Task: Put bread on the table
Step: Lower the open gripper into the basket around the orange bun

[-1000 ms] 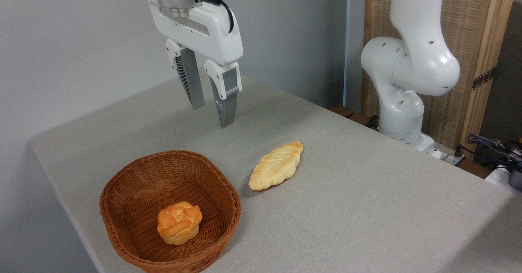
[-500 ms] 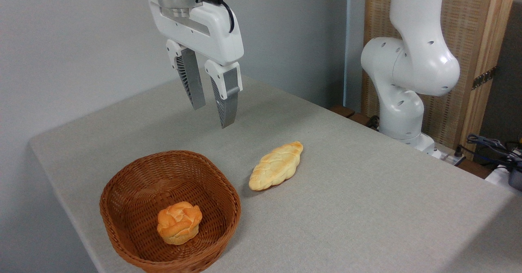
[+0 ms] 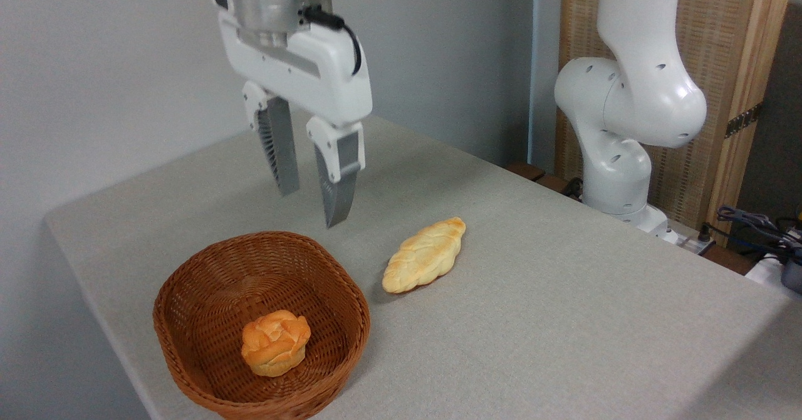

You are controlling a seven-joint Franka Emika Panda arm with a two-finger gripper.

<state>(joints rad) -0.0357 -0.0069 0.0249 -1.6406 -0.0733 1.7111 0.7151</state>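
Bread [image 3: 275, 342]: small round bun, orange-golden, knotted rose-like top; lies inside the basket, toward its near side.
Basket [image 3: 188, 285]: brown woven wicker, rounded-rectangular, open top; stands on the bench near its left front edge.
Loaf [image 3: 425, 254]: longer oval, pale yellow, braided crust; lies directly on the bench, just right of the basket, apart from it.
Tool [image 3: 312, 207]: white housing on a metal wrist, black cable at the side; two grey ribbed fingers [image 3: 277, 150] pointing down, spread apart, nothing between them; hangs in the air above the basket's far rim, clear of the bread.
Arm [image 3: 626, 94]: white, glossy, jointed; base at the bench's far right edge.
Bench [image 3: 564, 320]: flat, light grey-beige, fabric-like weave, rounded corner.
Room: plain pale wall behind; wooden panel behind the arm.
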